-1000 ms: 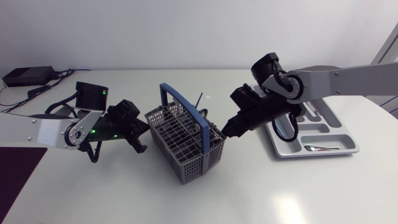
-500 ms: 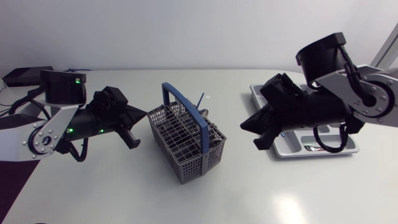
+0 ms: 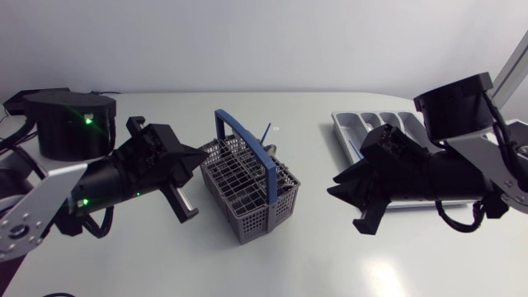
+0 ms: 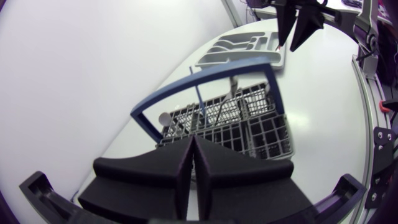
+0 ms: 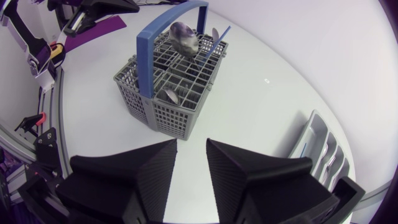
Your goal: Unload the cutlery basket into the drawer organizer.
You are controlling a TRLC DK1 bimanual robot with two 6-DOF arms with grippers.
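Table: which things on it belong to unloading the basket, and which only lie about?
Job: cutlery basket, cutlery in it, drawer organizer.
Lying about: small white speck, black box at the far corner, half hidden.

Bright even light, fisheye-warped wrist views

Grey grid basket (image 3: pixel 247 198) with blue handle (image 3: pixel 244 137)
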